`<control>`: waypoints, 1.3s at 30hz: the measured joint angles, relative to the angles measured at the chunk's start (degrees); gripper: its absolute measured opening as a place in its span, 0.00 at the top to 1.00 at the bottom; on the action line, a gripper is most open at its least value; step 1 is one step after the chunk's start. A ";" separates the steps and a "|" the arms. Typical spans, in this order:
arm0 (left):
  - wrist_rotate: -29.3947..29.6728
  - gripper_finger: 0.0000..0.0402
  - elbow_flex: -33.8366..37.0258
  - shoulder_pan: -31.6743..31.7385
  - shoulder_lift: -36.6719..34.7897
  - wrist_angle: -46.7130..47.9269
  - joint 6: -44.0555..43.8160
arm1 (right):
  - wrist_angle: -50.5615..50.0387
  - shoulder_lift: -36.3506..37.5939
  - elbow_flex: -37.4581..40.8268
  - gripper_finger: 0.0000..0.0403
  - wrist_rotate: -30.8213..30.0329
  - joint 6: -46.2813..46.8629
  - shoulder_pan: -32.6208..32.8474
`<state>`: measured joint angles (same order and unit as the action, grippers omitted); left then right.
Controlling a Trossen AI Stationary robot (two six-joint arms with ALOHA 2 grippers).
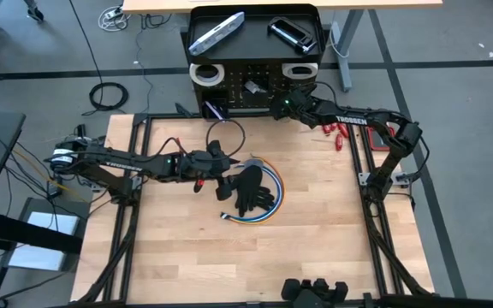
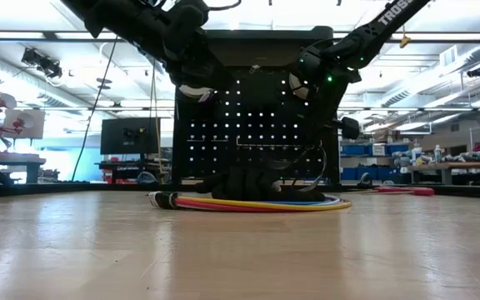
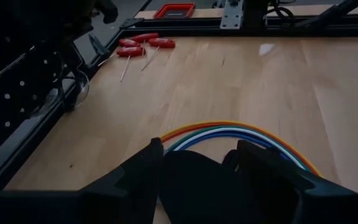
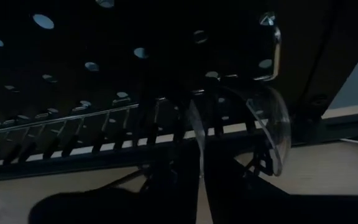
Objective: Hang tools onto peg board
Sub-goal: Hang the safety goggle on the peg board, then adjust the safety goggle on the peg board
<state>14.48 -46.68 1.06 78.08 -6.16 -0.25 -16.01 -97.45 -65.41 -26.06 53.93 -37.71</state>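
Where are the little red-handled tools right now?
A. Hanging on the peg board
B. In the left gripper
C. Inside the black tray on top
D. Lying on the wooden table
D: the red-handled tools lie flat on the table, beside the peg board, with the right gripper near them.

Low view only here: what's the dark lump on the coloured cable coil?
Observer: A black glove, lying on the coil.
Operator: Is the left gripper on it?
Observer: The left gripper is open, one finger on either side of the glove.
Operator: And the right one?
Observer: The right gripper is at the peg board face, right by clear safety glasses.
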 joint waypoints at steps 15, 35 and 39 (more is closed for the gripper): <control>0.02 0.47 0.00 0.00 0.00 0.67 -0.02 | -1.63 0.18 0.42 0.68 0.44 -5.84 0.15; 0.07 0.47 0.00 -0.33 0.00 1.28 0.02 | -6.15 13.81 3.03 0.73 15.40 -35.96 3.48; 0.06 0.47 0.00 -0.55 0.00 1.22 1.20 | 3.54 18.13 11.71 0.87 23.07 -43.56 3.50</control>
<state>14.54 -46.68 0.51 78.08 -4.93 0.95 -12.47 -79.32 -53.69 -2.99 10.37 -34.22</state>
